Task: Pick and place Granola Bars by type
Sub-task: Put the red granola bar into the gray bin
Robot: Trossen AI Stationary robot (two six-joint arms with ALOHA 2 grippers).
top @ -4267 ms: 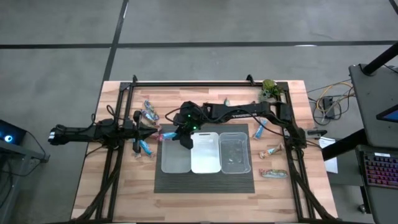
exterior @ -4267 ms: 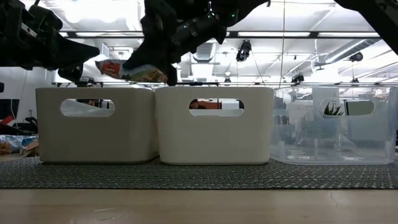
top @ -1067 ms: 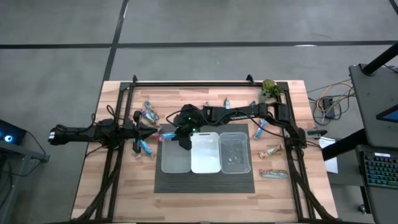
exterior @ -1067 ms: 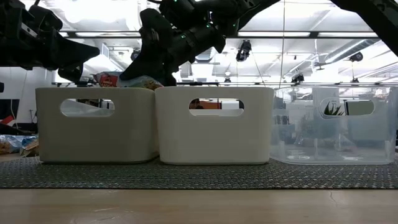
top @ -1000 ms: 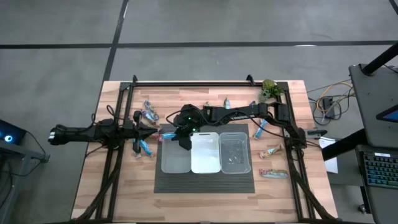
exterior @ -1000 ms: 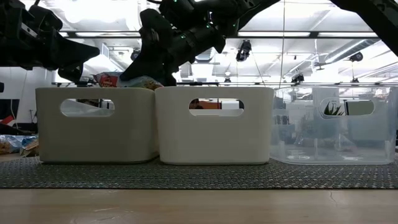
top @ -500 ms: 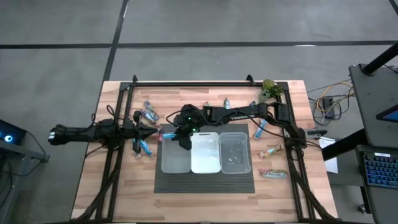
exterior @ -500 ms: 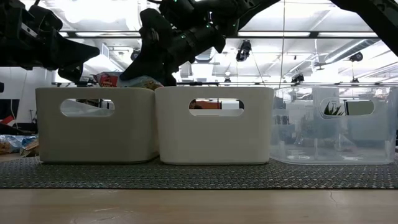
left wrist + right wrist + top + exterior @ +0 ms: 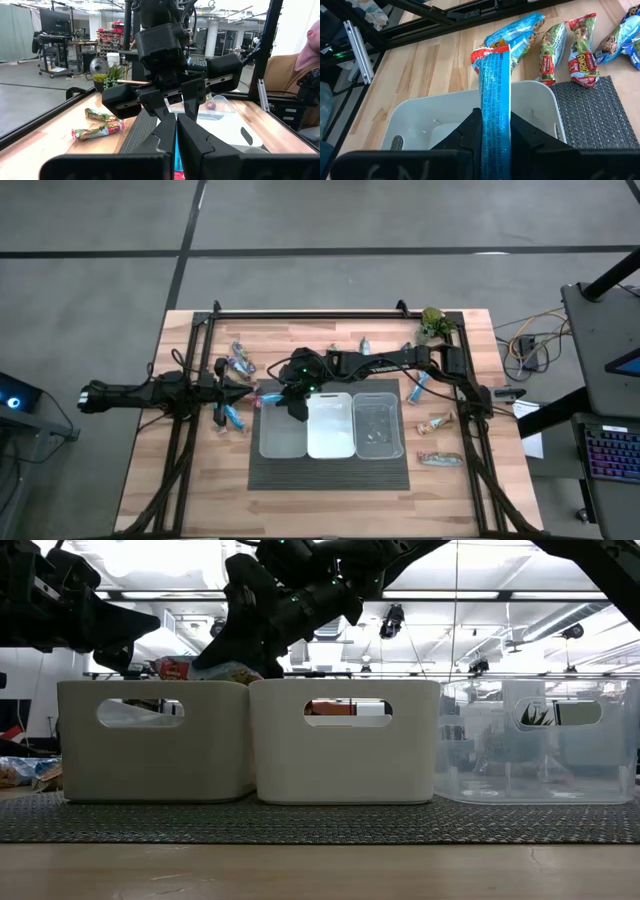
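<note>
My right gripper point(image 9: 291, 400) reaches in from the table's right and hangs over the far end of the left white bin point(image 9: 282, 436), shut on a blue granola bar point(image 9: 494, 85) with a red end. Beside that bin stand a second white bin point(image 9: 331, 426) and a clear bin point(image 9: 378, 426). All three stand on a dark mat point(image 9: 330, 473). My left gripper point(image 9: 246, 392) is shut and points level at the table's left, touching nothing. Loose granola bars point(image 9: 232, 415) lie flat on the wood near it. My right gripper pinches the blue bar's near end point(image 9: 495, 124) between its two fingers, one on each flat face. The fingers slant down toward the table's left and lie along the bar. The bar stands on edge, its red end point(image 9: 490, 50) ahead, just above the left bin's rim point(image 9: 150, 683).
More bars lie at the far left point(image 9: 240, 361), near the far rail point(image 9: 365, 345) and right of the bins point(image 9: 418, 388) point(image 9: 437, 422) point(image 9: 438, 459). A green plant point(image 9: 433, 323) stands at the far right corner. Black frame rails run along both sides.
</note>
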